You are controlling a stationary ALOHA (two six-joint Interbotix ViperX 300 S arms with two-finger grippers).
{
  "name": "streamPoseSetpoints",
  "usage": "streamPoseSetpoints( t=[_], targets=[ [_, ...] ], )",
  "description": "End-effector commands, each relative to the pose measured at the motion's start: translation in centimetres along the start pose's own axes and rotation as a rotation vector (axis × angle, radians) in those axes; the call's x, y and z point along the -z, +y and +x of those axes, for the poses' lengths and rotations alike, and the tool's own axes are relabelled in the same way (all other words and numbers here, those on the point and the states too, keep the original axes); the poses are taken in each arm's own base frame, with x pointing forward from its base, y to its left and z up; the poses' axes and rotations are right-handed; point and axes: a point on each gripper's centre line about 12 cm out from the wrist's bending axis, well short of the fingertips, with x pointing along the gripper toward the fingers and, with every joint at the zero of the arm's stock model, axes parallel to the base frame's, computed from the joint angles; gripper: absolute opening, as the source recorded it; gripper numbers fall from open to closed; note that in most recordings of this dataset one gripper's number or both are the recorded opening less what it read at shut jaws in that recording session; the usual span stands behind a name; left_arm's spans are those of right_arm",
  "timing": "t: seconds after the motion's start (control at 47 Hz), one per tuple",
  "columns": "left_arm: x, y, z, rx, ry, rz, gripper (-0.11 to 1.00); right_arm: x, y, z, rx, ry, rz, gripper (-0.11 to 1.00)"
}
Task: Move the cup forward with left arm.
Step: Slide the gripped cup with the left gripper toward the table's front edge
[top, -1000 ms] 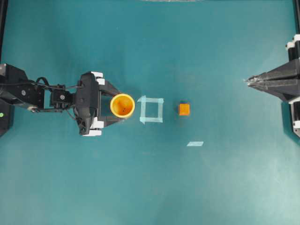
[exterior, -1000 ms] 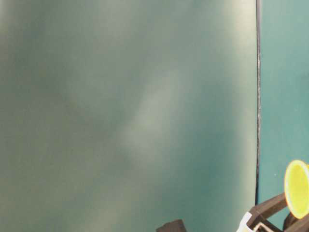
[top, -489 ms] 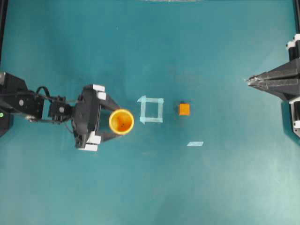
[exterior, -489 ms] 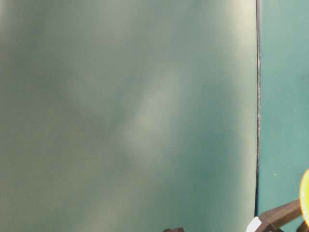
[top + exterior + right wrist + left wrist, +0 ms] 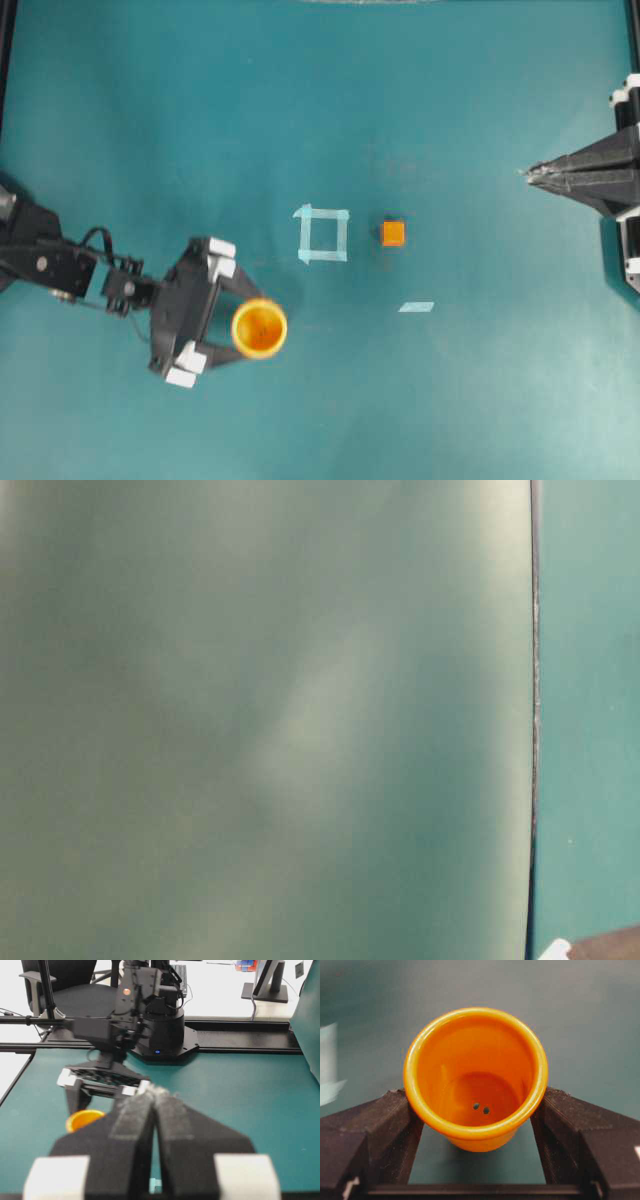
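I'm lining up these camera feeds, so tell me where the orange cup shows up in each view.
Overhead: cup lower left, below the tape square.
Table-level: not in view.
Left wrist: cup centre, between the jaws.
Right wrist: cup lower left, partly hidden.
Shared landmark: the left gripper around it.

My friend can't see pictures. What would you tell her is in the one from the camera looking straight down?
A black robot arm's left gripper holds a small orange cup on a teal table. Above and right of the cup lie a tape square and an orange cube. The right gripper rests shut at the right edge.
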Motion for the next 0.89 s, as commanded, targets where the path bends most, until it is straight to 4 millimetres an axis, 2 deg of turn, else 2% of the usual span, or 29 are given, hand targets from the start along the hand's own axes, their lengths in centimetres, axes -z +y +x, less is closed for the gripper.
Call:
streamPoseSetpoints(
  t=[0.0, 0.192, 0.447, 0.681, 0.873],
  targets=[
    [-1.5, -1.6, 0.2, 0.041, -0.041, 0.017, 0.65, -1.6, 0.0, 0.2, 0.001, -0.043, 0.0, -0.01],
    [-1.8, -5.7, 0.6, 0.146, -0.03, 0.058, 0.65, -1.7, 0.0, 0.2, 0.0, -0.046, 0.0, -0.01],
    [-2.1, -10.0, 1.0, 0.25, 0.0, 0.105, 0.65, -1.8, 0.0, 0.2, 0.0, -0.048, 0.002, -0.01],
    [-3.2, -12.2, 0.9, 0.3, -0.033, 0.122, 0.65, -1.8, 0.0, 0.2, 0.001, -0.049, 0.0, -0.01],
    [-3.1, -12.7, 0.8, 0.313, -0.028, 0.129, 0.65, -1.8, 0.0, 0.2, 0.0, -0.048, 0.0, -0.01]
  ],
)
